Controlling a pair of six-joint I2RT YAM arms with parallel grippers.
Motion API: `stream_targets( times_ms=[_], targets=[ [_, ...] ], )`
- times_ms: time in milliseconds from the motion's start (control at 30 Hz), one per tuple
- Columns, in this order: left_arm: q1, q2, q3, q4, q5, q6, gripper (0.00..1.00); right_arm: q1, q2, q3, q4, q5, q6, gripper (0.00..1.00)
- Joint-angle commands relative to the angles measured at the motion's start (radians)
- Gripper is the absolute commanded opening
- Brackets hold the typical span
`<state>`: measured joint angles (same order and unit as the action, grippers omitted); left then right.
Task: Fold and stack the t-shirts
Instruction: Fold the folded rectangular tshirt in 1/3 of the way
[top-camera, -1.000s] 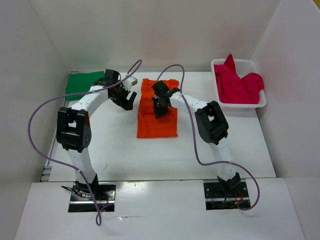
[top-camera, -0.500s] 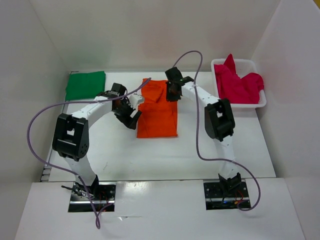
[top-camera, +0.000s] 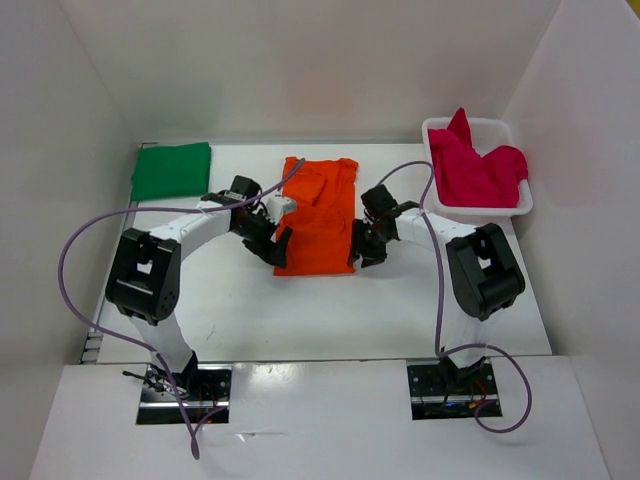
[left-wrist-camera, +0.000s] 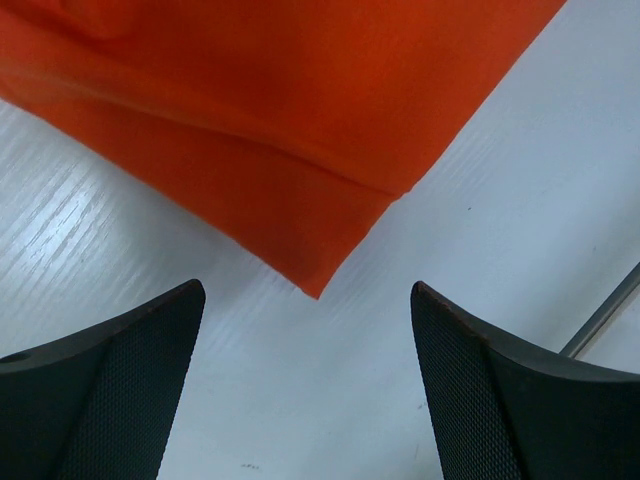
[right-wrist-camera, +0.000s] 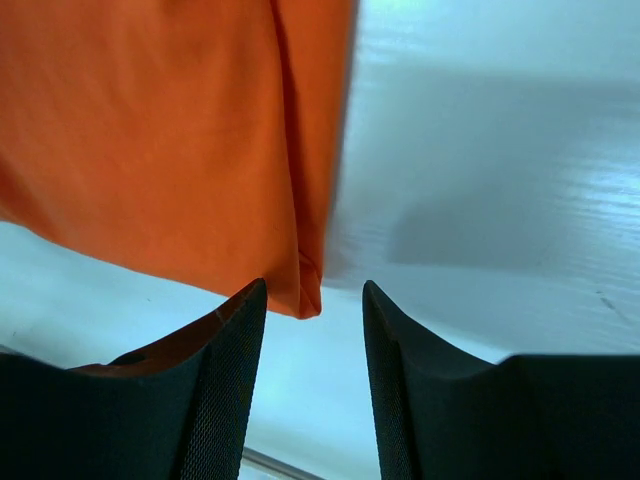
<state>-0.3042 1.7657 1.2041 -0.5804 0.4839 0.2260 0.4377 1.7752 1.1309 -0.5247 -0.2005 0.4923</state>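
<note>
Centrally, orange t-shirt (top-camera: 316, 215): laid flat, folded lengthwise.
Left gripper (top-camera: 277, 247): spread wide, nothing held, at the shirt's near left corner.
Right gripper (top-camera: 361, 252): parted, nothing held, at its near right corner.
Green t-shirt (top-camera: 172, 170): folded, far left.
Magenta-red t-shirt (top-camera: 478, 170): heaped in the basket (top-camera: 480, 210).

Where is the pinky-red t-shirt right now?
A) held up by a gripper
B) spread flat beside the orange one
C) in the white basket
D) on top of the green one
C: the pinky-red t-shirt lies bunched up inside the white basket, with neither gripper near it.
</note>
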Motion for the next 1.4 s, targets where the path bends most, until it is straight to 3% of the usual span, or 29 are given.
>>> stream_targets(
  times_ms=[0, 200, 333, 500, 567, 667, 733, 800, 867, 1100, 1367],
  targets=[
    [-0.007, 0.023, -0.018, 0.044, 0.074, -0.05, 0.88, -0.005, -0.043, -0.013, 0.098, -0.059, 0.035, 0.49],
    [-0.018, 0.073, -0.029, 0.054, 0.041, -0.059, 0.81, -0.005, -0.043, -0.054, 0.13, -0.082, 0.054, 0.49],
    [-0.027, 0.097, -0.029, 0.063, 0.041, -0.059, 0.67, -0.005, -0.02, -0.054, 0.14, -0.106, 0.063, 0.48],
    [-0.027, 0.106, -0.038, 0.063, 0.041, -0.059, 0.64, -0.005, -0.02, -0.072, 0.13, -0.082, 0.063, 0.48],
    [-0.027, 0.106, -0.038, 0.063, 0.068, -0.059, 0.58, -0.005, -0.011, -0.083, 0.13, -0.097, 0.063, 0.48],
    [-0.027, 0.115, -0.038, 0.053, 0.097, -0.059, 0.45, -0.005, -0.002, -0.092, 0.152, -0.128, 0.083, 0.32],
    [-0.027, 0.115, -0.018, 0.042, 0.097, -0.039, 0.35, -0.005, -0.002, -0.092, 0.152, -0.119, 0.092, 0.12],
    [-0.027, 0.115, -0.018, 0.042, 0.097, -0.028, 0.18, -0.005, -0.011, -0.092, 0.141, -0.094, 0.092, 0.0],
    [-0.027, 0.106, -0.018, 0.033, 0.087, -0.028, 0.1, -0.016, -0.025, -0.092, 0.103, -0.073, 0.104, 0.0],
    [-0.027, 0.074, -0.04, 0.033, 0.007, -0.019, 0.07, -0.037, -0.15, -0.168, 0.058, 0.004, 0.179, 0.0],
    [-0.036, 0.074, -0.04, 0.024, 0.007, -0.01, 0.07, -0.037, -0.177, -0.21, 0.058, 0.004, 0.209, 0.0]
  ],
)
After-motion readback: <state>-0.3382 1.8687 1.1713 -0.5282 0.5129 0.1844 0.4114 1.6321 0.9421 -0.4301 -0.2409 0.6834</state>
